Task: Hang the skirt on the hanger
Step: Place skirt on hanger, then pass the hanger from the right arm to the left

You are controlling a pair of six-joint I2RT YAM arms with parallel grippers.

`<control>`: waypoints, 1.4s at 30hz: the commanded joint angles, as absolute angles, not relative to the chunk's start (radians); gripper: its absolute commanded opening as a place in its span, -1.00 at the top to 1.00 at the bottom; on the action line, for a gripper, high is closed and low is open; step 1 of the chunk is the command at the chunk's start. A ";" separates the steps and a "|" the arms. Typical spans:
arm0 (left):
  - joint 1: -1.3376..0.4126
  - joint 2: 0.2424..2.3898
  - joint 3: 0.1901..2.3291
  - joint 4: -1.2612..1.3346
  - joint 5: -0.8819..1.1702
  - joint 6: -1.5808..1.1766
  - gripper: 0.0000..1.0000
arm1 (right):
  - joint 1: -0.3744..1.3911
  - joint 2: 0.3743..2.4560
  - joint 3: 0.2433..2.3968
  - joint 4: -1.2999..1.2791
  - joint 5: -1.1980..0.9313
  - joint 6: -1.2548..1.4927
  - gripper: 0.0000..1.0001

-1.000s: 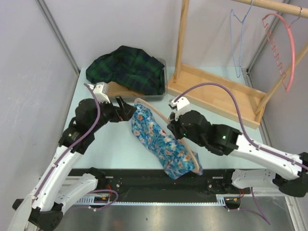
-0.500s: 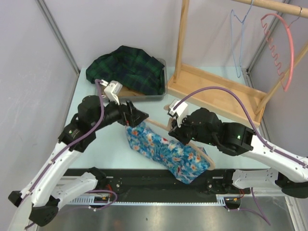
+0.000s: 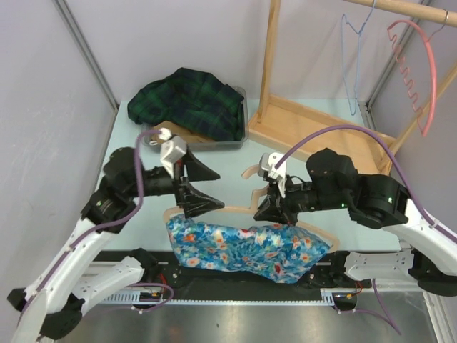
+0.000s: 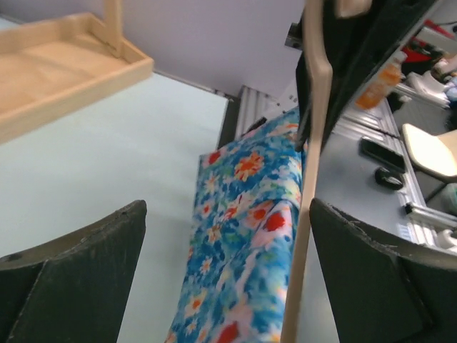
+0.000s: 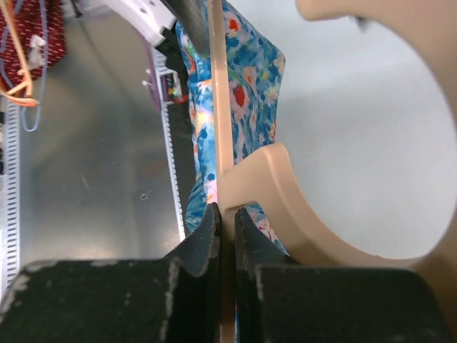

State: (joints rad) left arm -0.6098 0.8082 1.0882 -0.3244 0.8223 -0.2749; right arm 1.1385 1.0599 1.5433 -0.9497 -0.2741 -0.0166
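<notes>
A blue floral skirt (image 3: 243, 246) hangs from a tan wooden hanger (image 3: 232, 210), which is held level over the table's near edge. My right gripper (image 3: 268, 205) is shut on the hanger's neck just below its hook. In the right wrist view the fingers (image 5: 207, 239) pinch the hanger (image 5: 285, 186), with the skirt (image 5: 250, 86) behind it. My left gripper (image 3: 211, 187) is open at the hanger's left half. In the left wrist view the skirt (image 4: 243, 236) and the hanger bar (image 4: 307, 214) lie between the wide jaws of the left gripper (image 4: 225, 268), touching neither.
A dark green plaid garment (image 3: 189, 100) fills a grey bin at the back left. A wooden rack (image 3: 314, 136) stands at the back right with a blue wire hanger (image 3: 353, 64) and a pink hanger (image 3: 421, 64) on its rail. A black rail (image 3: 214, 275) runs along the near edge.
The right arm has swung the hanger from a diagonal to level and lifted it, so the skirt now hangs down. The left gripper followed to the right and stayed open.
</notes>
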 commanded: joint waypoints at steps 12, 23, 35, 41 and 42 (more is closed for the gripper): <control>-0.650 0.907 1.170 -0.462 1.019 -0.112 -0.93 | 1.146 1.155 1.701 -0.979 -0.385 -0.104 1.00; -0.650 0.876 1.187 -0.402 0.946 -0.166 -0.93 | 1.137 1.163 1.646 -0.943 -0.287 -0.118 1.00; -0.652 0.977 1.149 -0.518 1.037 -0.147 -0.86 | 1.108 1.198 1.698 -0.919 -0.373 -0.152 1.00; -0.658 0.994 1.183 -0.626 1.000 -0.065 -0.54 | 1.108 1.201 1.715 -0.956 -0.396 -0.155 1.00; -0.661 0.993 1.186 -0.640 0.993 -0.052 -0.42 | 1.106 1.203 1.713 -0.960 -0.396 -0.156 1.00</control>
